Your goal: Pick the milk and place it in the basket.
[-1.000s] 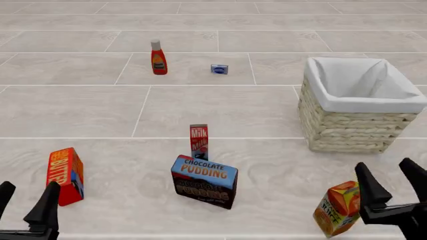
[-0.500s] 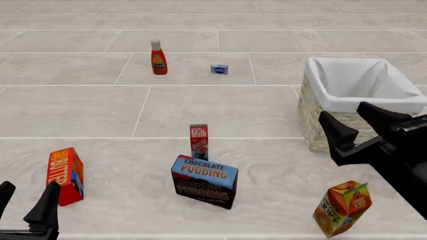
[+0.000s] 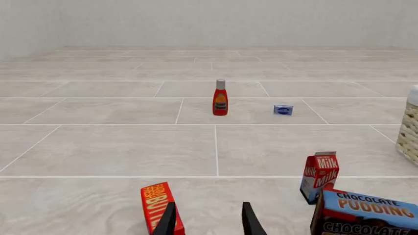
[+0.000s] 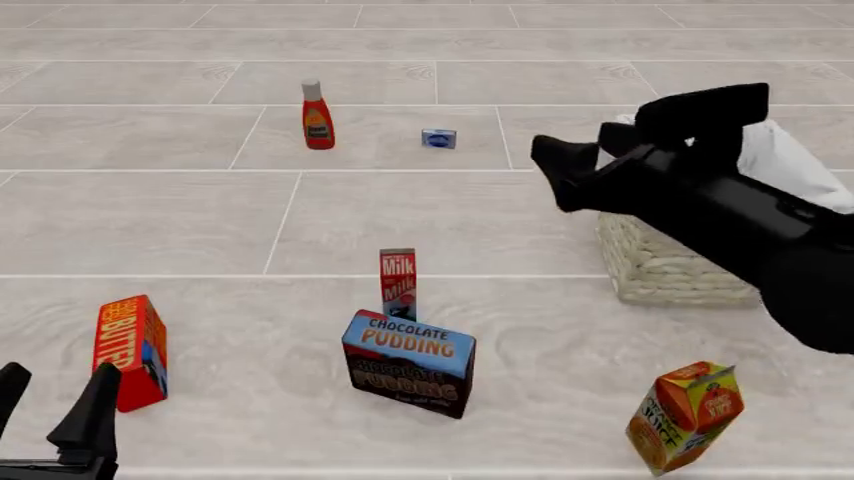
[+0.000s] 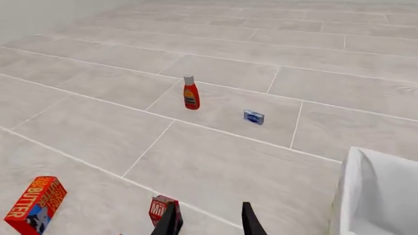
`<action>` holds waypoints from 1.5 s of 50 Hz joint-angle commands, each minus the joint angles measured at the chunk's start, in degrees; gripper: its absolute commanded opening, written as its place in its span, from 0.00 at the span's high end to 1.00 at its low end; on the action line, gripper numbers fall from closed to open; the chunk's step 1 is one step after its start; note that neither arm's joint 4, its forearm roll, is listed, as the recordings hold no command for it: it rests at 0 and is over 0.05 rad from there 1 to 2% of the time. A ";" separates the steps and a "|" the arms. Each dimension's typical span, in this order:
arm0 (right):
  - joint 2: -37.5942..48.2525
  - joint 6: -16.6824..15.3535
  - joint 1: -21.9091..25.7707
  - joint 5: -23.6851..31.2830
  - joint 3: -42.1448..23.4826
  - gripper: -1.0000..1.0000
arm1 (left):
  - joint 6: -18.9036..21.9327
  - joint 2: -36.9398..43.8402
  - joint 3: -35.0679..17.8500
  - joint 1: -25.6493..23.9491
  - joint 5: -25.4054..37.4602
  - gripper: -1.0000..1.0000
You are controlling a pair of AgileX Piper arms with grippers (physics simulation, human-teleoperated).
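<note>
The milk (image 4: 398,283) is a slim red carton standing upright mid-table, just behind a chocolate pudding box; it also shows in the left wrist view (image 3: 319,175) and the right wrist view (image 5: 160,210). The wicker basket (image 4: 667,270) with a white liner stands at the right, partly hidden by my right arm; it shows in the right wrist view (image 5: 372,196) too. My right gripper (image 4: 587,150) is open and empty, raised high by the basket's left side, still short of the milk. My left gripper (image 4: 54,400) is open and empty at the near left edge.
A chocolate pudding box (image 4: 410,360) lies right in front of the milk. A red butter box (image 4: 130,350) stands near the left gripper. An orange juice carton (image 4: 685,415) leans at the near right. A ketchup bottle (image 4: 316,117) and a small blue box (image 4: 439,138) sit far back.
My right arm has risen from beside the juice carton and swung forward and left, past the basket's front. The left arm and all objects have not moved.
</note>
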 commanded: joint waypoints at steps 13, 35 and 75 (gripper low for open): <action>14.45 2.71 1.93 10.77 -17.26 0.00 | 0.00 0.01 0.00 -0.01 0.00 0.00; 30.43 10.83 7.04 22.78 -35.49 0.00 | 0.00 0.01 0.00 0.00 0.00 0.00; 41.52 17.20 8.46 25.35 -40.21 0.00 | 0.00 0.00 0.00 0.01 0.00 0.00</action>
